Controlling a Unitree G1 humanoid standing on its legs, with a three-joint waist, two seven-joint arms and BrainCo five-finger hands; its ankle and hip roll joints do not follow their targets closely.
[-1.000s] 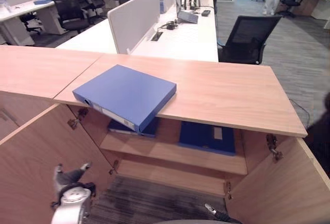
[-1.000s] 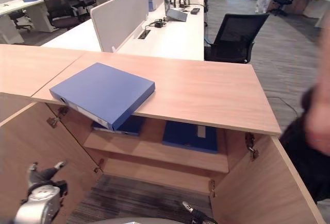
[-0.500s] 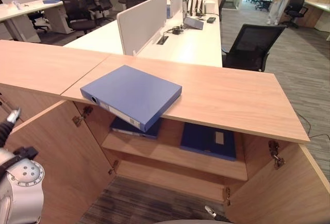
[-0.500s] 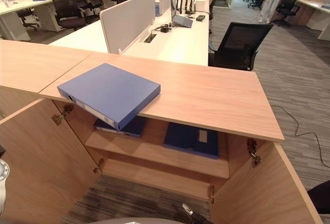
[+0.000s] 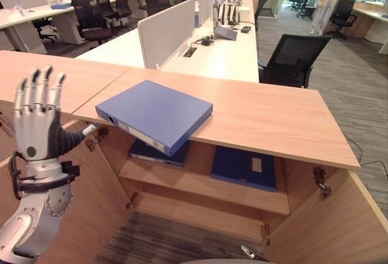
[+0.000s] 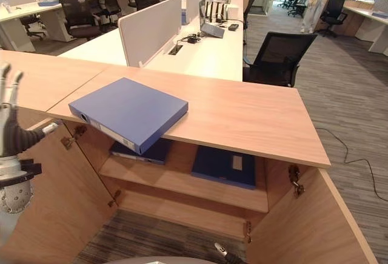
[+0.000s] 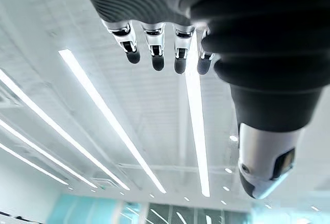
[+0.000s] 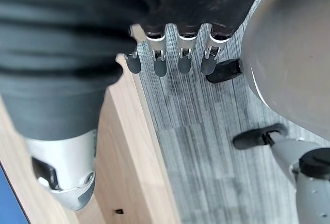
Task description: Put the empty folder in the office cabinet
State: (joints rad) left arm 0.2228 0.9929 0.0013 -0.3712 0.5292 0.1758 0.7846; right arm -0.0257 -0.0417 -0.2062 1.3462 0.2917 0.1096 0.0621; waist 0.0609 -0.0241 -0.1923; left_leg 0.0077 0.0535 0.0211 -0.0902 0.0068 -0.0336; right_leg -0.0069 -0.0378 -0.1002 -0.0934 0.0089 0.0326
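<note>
Folder (image 5: 155, 114) on cabinet top (image 5: 273, 115); left hand (image 5: 37, 118) apart, fingers straight.

Wooden worktop (image 5: 273, 121) bearing one blue folder (image 5: 154, 113), its near corner overhanging the front edge above the shelf (image 5: 200, 182).

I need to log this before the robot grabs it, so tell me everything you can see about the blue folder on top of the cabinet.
The blue folder is a thick, closed ring binder with a plain matte cover and a round finger hole in its spine. It lies flat and askew on the wooden cabinet top, one corner overhanging the front edge above the open shelves. Nothing touches it besides the top.
</note>
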